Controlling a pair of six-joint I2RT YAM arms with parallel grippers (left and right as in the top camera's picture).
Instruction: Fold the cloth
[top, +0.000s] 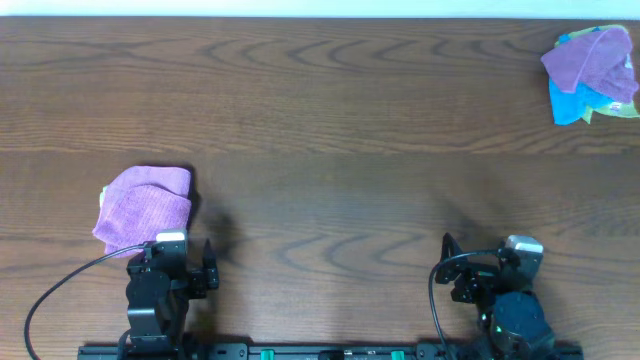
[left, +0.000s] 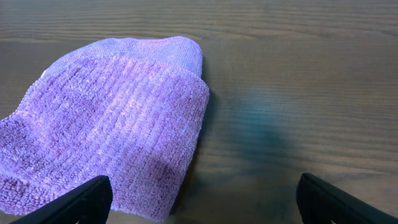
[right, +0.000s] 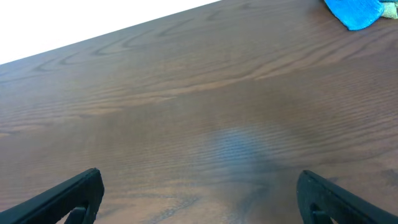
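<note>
- Left gripper (left: 205, 183): my jaws stand fully apart with nothing between them, low over the wood; the cloth lies just ahead and to their left, not touching
- Right gripper (right: 200, 180): jaws equally wide and empty, only bare wood beneath them
- The cloth (top: 145, 208): lilac, on the near left part of the table (top: 350, 120); lies doubled over, and a paler strip of the under layer shows past the top layer at the far edge
- Heap of cloths (top: 592, 75): far right corner, well apart from both arms, no part of this job
- Hazard, as I judge it: the layers do not line up, so a pinch that takes only the top layer would peel the fold open
- Hazard: the soft pile looks likely to drag on the wood, so a push in place of a lift would bunch it
- Hazard: my right arm sits well away, so a lift from the left side alone would let the free side sag and skew the next fold
</note>
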